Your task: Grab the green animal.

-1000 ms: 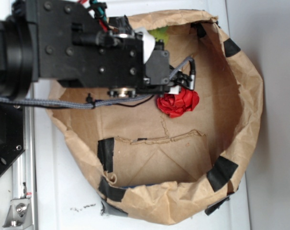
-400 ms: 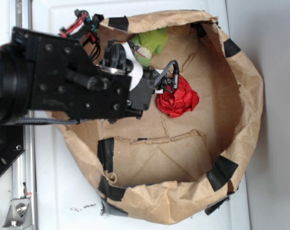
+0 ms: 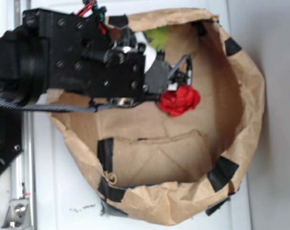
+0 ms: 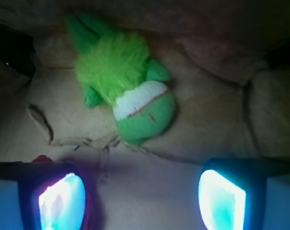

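The green animal (image 4: 128, 93) has not yet been grasped: in the wrist view it is seen lying free on the brown paper floor of the paper bag (image 3: 240, 96), beyond the fingertips (image 4: 61, 199), which stand spread well apart with nothing between them. The hand (image 3: 176, 76) is judged to be in the approach stage only; the closing of the distance, the lowering around the toy and the pressing together of the fingers are all left to be done. In the exterior view the toy is almost wholly hidden by the black arm, only a small lime patch (image 3: 157, 34) being shown against the far wall of the bag, so its pose cannot be read there; the wrist view supplies that, showing the fluffy body toward the bag wall, the head with its white-and-red mouth band pointing toward the camera, and short limbs at the sides. What the exterior view alone makes plain is the red rose-shaped ball (image 3: 181, 100), lying just beside the fingers and well nearer to them than the toy; in the wrist view only a red sliver is caught at the lower left edge. A mistaken closure on the red ball is judged to be the chief risk.
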Controlling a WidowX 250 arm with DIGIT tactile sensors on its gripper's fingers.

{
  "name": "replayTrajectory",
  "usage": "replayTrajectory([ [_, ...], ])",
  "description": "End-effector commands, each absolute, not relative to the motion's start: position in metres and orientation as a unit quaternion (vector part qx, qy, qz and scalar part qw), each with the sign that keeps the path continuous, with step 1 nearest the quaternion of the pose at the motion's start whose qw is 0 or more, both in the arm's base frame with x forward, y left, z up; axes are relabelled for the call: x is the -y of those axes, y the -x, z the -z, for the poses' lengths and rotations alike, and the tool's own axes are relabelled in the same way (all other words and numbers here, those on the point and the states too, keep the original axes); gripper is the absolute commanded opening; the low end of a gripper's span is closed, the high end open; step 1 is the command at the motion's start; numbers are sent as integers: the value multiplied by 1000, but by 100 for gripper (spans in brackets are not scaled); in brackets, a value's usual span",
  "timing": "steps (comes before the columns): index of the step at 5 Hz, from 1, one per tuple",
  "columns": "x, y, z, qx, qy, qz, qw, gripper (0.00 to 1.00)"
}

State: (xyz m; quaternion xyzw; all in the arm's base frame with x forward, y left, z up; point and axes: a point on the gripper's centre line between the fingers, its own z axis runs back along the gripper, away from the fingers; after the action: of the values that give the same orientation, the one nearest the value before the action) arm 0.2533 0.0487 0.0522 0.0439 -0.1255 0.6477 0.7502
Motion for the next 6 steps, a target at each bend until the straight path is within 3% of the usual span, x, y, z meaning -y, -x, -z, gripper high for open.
replayTrajectory([
  [1, -70, -265, -57, 155, -29, -643, 749, 100],
  [4, -70, -266, -56, 158, -42, -651, 742, 100],
  [6, -87, -265, -58, 190, -67, -633, 748, 100],
])
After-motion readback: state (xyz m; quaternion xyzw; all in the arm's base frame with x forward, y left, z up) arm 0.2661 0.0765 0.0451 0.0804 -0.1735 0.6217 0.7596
